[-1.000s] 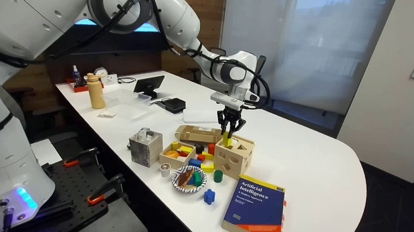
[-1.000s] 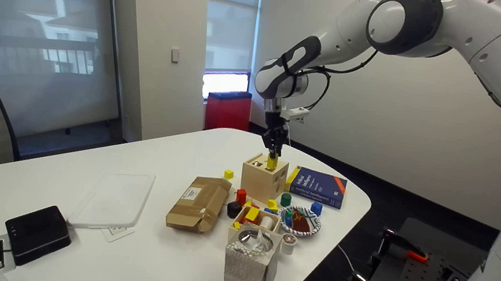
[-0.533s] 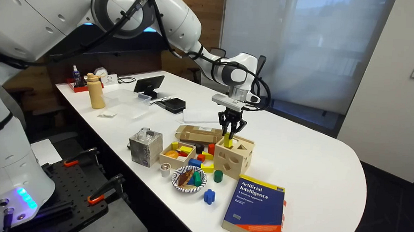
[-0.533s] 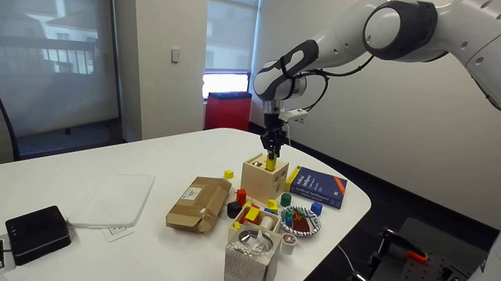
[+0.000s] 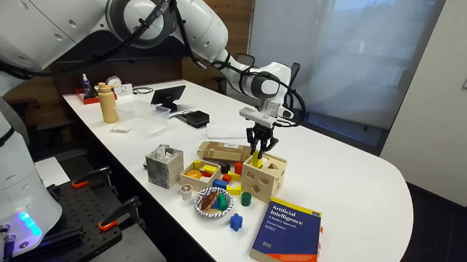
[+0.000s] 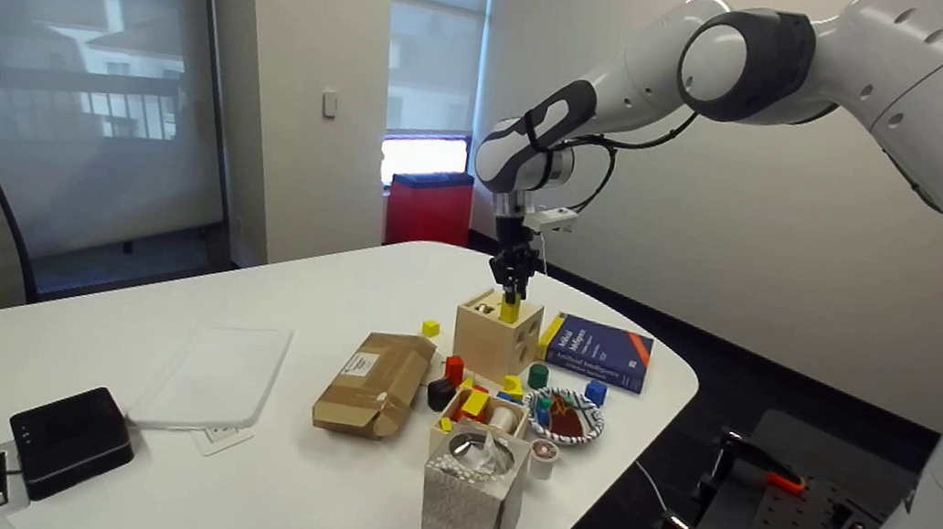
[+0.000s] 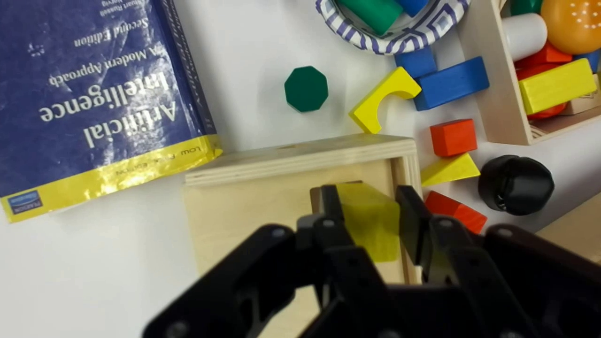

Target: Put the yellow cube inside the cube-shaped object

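Wrist view: the black claw (image 7: 368, 202) squeezes the smooth yellow block (image 7: 374, 234) at a dark hole (image 7: 316, 199) in the light wood box (image 7: 263, 211). I can't tell if its bottom is in. A raised wood rim (image 7: 300, 162) runs close by. Flat white worktop (image 7: 94, 277) spreads beside the shiny blue book (image 7: 103, 89).

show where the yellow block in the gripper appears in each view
In an exterior view: yellow block, right of centre, above-left of the blue book.
In an exterior view: yellow block, right of centre, left of the blue book.
Wrist view: yellow block, right of centre, below-right of the blue book.
Shared landmark: blue book.
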Available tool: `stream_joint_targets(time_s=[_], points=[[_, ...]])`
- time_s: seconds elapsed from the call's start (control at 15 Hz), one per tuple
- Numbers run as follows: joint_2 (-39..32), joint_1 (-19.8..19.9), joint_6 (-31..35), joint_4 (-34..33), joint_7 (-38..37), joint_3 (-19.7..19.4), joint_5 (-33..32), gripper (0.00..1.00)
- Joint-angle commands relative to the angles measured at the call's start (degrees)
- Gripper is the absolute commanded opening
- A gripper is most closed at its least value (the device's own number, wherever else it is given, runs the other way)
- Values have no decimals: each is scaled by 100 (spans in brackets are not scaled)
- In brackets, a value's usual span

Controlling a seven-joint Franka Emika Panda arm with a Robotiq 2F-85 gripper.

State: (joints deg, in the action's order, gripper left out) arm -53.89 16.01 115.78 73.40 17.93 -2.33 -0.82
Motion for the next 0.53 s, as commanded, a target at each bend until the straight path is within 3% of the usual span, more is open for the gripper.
stream_joint_targets(time_s=[0.0,0.47], points=[[-143,43,-260,-291,158,31,25,9],[-223,37,-323,-400,213,40,4,9]])
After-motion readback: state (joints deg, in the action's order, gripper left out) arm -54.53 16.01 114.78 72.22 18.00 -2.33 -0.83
